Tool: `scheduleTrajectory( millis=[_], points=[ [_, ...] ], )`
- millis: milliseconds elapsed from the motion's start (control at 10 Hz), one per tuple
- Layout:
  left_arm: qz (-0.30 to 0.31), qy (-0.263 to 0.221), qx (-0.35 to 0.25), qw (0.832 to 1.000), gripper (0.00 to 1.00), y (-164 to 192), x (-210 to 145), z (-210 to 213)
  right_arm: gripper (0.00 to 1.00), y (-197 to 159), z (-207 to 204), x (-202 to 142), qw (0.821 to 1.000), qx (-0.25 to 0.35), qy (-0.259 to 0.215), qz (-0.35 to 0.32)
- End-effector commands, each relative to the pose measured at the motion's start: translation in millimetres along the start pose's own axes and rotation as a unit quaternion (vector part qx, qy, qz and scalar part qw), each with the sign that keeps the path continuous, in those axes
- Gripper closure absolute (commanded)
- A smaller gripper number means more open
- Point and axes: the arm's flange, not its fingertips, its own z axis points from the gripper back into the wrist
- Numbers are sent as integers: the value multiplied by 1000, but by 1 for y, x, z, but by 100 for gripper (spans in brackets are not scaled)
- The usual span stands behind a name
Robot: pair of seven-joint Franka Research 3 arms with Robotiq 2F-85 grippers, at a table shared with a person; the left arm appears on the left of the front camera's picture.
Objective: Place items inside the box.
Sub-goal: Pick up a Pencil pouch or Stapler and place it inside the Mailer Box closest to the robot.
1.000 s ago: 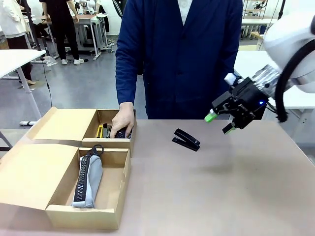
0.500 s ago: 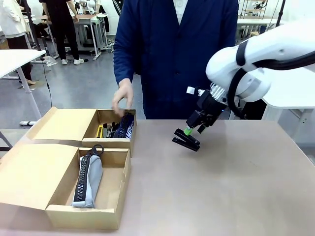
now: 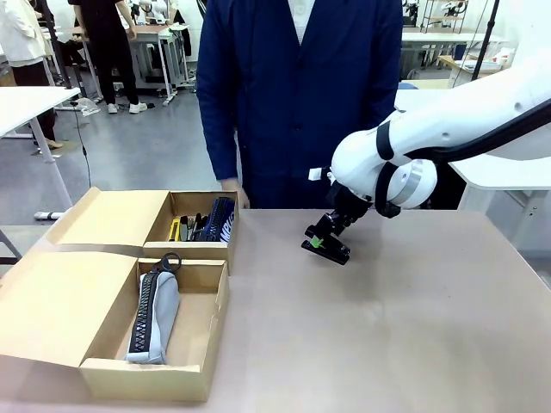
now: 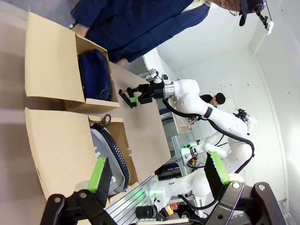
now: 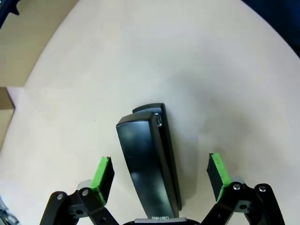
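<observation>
A black stapler [image 3: 327,247] lies on the table in front of the person. My right gripper [image 3: 319,240] has come down over it. In the right wrist view the stapler [image 5: 150,159] lies lengthwise between the two green pads [image 5: 103,172], which stand apart from it, so the right gripper [image 5: 159,171] is open. Two cardboard boxes stand at the left. The near one holds a grey pencil case [image 3: 155,311]; the far one holds a navy pencil case [image 3: 220,219] and a yellow knife [image 3: 175,229]. My left gripper [image 4: 157,171] is held open off to the side of the boxes.
The person in a dark blue coat [image 3: 301,95] stands at the far edge, one hand [image 3: 232,191] just behind the far box. The boxes' open flaps [image 3: 60,301] spread to the left. Bare tabletop [image 3: 413,327] lies to the right and front of the stapler.
My right arm swung in from the right and lowered its open gripper onto the stapler. The person's hand lifted out of the far box and drew back behind it.
</observation>
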Motion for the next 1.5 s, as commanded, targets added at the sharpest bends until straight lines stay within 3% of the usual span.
scheduleTrajectory(
  millis=[0,400,500,600,700,800,900,1400],
  points=[
    [-10,-7,-11,1000,0,-2,0,0,0,-1,0,-1,1000,-18,-1,14],
    [-10,-7,-11,1000,0,-2,0,0,0,0,1,-3,1000,-9,17,16],
    [-10,-7,-11,1000,0,-2,0,0,60,2,0,-4,999,-1,28,22],
    [-10,-7,-11,1000,0,-2,0,0,60,3,1,-4,999,0,31,21],
    [-10,-7,-11,1000,0,-2,0,0,100,3,0,-4,999,-1,33,21],
    [-10,-7,-11,1000,0,-2,0,0,65,2,0,-4,999,-1,35,21],
    [-10,-7,-11,1000,0,-2,0,0,100,3,0,-4,999,1,38,22],
    [-10,-7,-11,1000,0,-2,0,0,100,4,1,-5,999,10,49,20]
  ],
)
